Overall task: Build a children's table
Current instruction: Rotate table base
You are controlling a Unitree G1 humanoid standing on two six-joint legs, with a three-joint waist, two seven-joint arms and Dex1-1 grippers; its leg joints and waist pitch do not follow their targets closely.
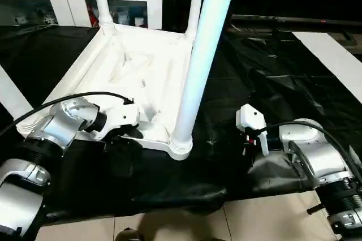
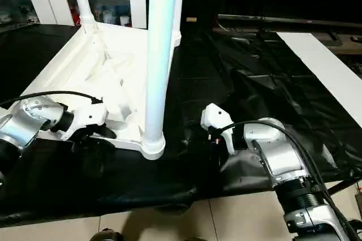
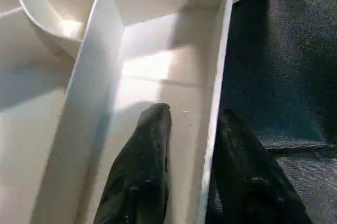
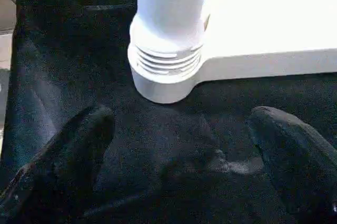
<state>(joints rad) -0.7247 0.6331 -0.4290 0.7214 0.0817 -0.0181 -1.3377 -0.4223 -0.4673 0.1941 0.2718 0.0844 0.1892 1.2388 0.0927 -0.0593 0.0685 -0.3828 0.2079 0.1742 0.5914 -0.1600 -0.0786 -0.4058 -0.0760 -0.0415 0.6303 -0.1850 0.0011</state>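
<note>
Black-sheeted worktable [image 1: 271, 82]: tabletop [image 1: 133, 68], light stiff plastic; your left gripper [image 3: 194, 129] straddles its near rim, right gripper [image 4: 179, 145] spread.

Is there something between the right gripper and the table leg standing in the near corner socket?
Nothing visible. The right gripper faces the leg in its corner socket with jaws wide open, and between them lies just the bare black sheet.
</note>
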